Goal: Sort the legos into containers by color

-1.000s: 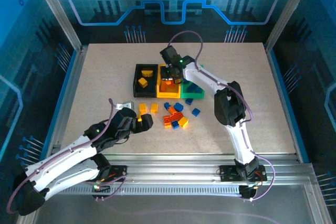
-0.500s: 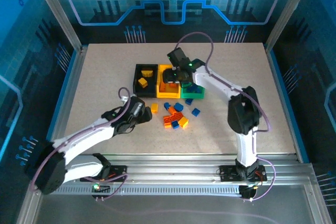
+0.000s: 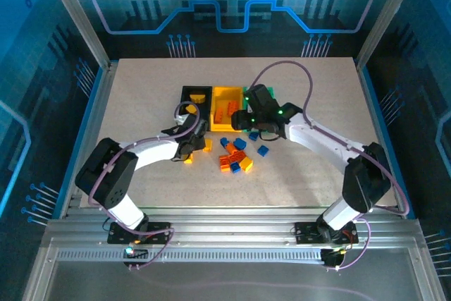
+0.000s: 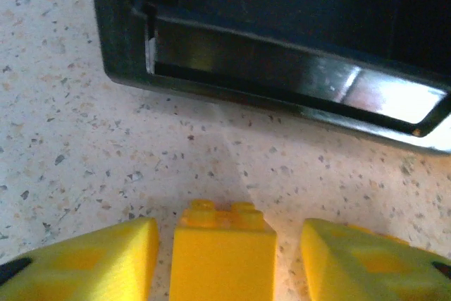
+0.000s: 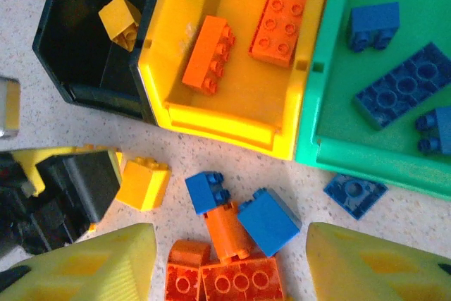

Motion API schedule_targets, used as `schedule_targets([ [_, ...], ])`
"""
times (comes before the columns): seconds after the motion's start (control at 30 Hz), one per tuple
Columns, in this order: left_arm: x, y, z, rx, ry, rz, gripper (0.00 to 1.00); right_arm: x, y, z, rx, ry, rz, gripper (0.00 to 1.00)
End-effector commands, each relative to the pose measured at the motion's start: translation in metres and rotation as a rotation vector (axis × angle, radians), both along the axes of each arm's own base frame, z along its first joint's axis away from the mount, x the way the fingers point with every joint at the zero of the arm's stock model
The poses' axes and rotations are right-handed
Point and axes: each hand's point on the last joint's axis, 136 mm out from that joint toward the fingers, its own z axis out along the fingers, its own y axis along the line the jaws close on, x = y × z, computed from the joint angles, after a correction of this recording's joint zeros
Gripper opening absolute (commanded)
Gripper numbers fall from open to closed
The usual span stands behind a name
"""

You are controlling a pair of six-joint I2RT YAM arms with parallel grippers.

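Scene: two robot arms reach over a speckled table (image 3: 141, 103) toward a heap of legos (image 3: 236, 160), with three containers in a row at the heap's 12 o'clock.

Containers, counted: three. In the right wrist view they run left to right as the black bin (image 5: 99, 96), the yellow bin (image 5: 218, 121) and the green bin (image 5: 331, 156).

Already binned: two yellow pieces in the black bin (one is cut off by the frame edge), two orange in the yellow bin, and three blue in the green bin.

Loose on the table, right wrist view: three orange, three blue (one of them a flat plate) and one yellow. The overhead view shows a few more at the heap's 6 o'clock, too small to count surely.

Left end effector (image 4: 229, 234): its jaws are set narrow around one yellow brick (image 4: 222, 262). A sliver of table shows on each side, so it is not yet pinching. The black bin's front wall lies near, at the brick's 12 o'clock.

Right end effector (image 5: 229, 237): jaws wide and empty, hovering above the orange and blue pieces.

Handling (a judgement): the bricks look like hard, light, glossy plastic. They should be stiff and not fragile, but apt to skid or twist if pinched off-centre.

Where to take hold: across two flat opposite side walls, studs upward, centred between the fingers.
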Motion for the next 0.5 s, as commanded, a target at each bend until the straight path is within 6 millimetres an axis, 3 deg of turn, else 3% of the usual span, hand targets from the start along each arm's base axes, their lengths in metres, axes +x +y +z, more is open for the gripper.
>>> schedule_targets([
  [0.0,0.006,0.006,0.003,0.033,-0.016,0.009,0.49,-0.005,-0.004,0.016,0.034,-0.050,-0.018,0.60],
  [0.1,0.000,0.007,0.002,0.025,-0.004,0.004,0.37,-0.008,-0.010,0.017,0.034,-0.055,-0.032,0.60],
  [0.2,-0.007,0.006,0.018,0.008,-0.033,-0.008,0.28,-0.012,-0.015,0.015,0.035,-0.056,-0.043,0.60],
  [0.33,-0.008,0.003,0.071,-0.050,-0.135,-0.016,0.24,-0.017,-0.023,0.011,0.036,-0.053,-0.059,0.60],
  [0.47,0.017,0.003,0.130,-0.063,-0.251,-0.005,0.26,-0.023,-0.025,0.001,0.046,-0.035,-0.065,0.60],
])
